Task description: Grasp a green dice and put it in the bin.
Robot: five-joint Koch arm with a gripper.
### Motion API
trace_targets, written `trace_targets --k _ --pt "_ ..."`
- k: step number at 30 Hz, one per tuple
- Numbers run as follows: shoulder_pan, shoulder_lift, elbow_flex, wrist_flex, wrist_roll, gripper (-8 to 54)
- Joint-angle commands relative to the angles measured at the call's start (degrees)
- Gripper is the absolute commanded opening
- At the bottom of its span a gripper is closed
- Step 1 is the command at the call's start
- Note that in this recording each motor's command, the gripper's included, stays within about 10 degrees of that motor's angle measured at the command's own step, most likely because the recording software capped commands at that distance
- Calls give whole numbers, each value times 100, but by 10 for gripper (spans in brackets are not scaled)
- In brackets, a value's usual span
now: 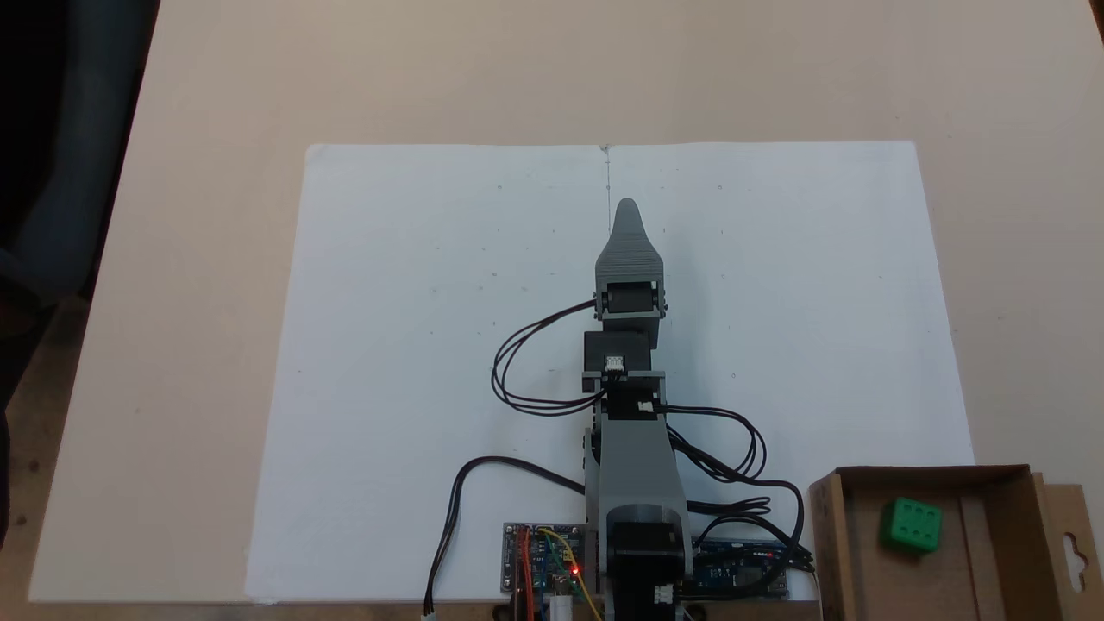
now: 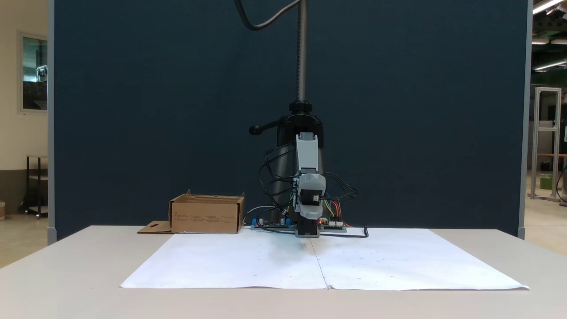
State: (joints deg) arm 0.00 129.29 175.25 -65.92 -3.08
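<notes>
The green dice [image 1: 911, 523] lies inside the bin [image 1: 862, 561], a shallow brown cardboard box at the lower right corner of a fixed view; it rests on the box floor, apart from the arm. In the front-on fixed view the bin [image 2: 206, 217] stands left of the arm's base, and its wall hides the dice. My gripper [image 1: 627, 207] points away from the base over the middle of the white paper, far from the bin, with nothing visibly in it. Only one grey pointed jaw shows from above. In the front-on view the gripper [image 2: 311, 186] faces the camera end-on.
A large white paper sheet [image 1: 431, 345] covers the beige table [image 1: 216, 103]. Circuit boards [image 1: 543, 565] and looping black cables [image 1: 517, 371] sit around the arm's base. A camera stand pole [image 2: 302, 53] rises behind the arm before a dark blue partition [image 2: 133, 110].
</notes>
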Motion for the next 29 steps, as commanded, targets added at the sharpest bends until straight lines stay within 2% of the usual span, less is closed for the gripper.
trace_targets --k 1,15,29 --pt "-62 659 413 -982 149 442" --pt "123 633 413 -2101 176 445" --pt "114 633 413 -2092 158 445"
